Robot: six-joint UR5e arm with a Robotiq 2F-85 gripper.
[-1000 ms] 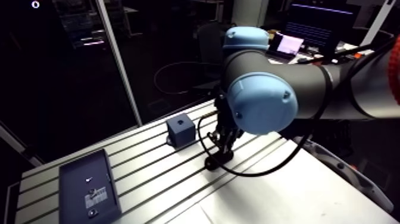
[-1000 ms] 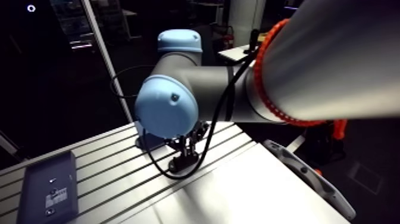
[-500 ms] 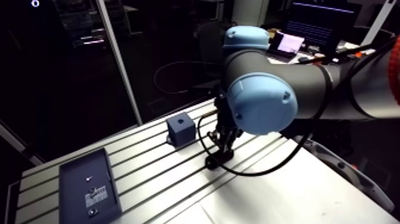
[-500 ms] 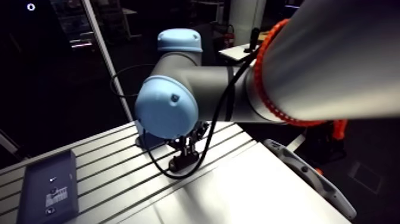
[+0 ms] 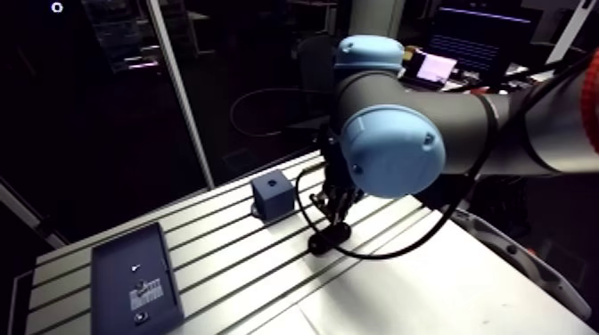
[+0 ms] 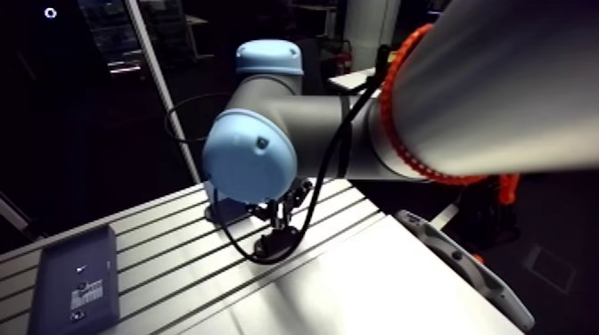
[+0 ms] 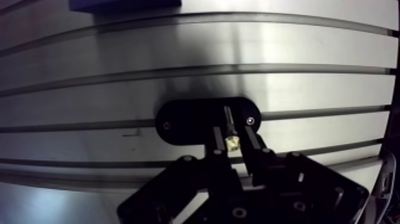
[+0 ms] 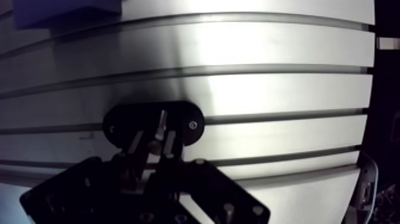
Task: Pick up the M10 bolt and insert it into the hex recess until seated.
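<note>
In the wrist view my gripper is shut on the M10 bolt. The bolt's pale hex head sits between the fingertips and its thin shank points ahead. Its tip hangs over a black oval plate that lies on the slotted table and has a small screw near each end. I cannot make out a hex recess in the dark plate. In the arm view the gripper hangs just above this plate, in the middle of the table.
A blue cube-shaped block stands on the table behind and left of the plate; its edge shows ahead of the gripper in the wrist view. A dark blue tray with small parts lies at the table's left end.
The gripper has risen slightly, so more of the black plate shows beneath it. The whole arm view has shifted a little with the camera.
</note>
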